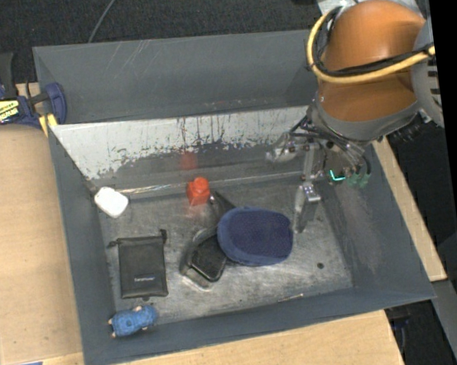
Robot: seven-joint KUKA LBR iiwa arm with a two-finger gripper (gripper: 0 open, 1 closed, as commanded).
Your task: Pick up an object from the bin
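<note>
Though scuffed, grey metal bin (325, 250).

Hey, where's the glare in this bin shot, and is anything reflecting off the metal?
Camera view: glare turns the sloping back wall of the bin pale. The small orange thing throws a faint reddish reflection on that wall, just above itself. The floor around the dark blue pad is dimmer.

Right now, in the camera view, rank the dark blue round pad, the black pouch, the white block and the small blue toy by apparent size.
1. dark blue round pad
2. black pouch, somewhat smaller
3. white block and small blue toy: too alike to rank; both clearly smallest.
</note>
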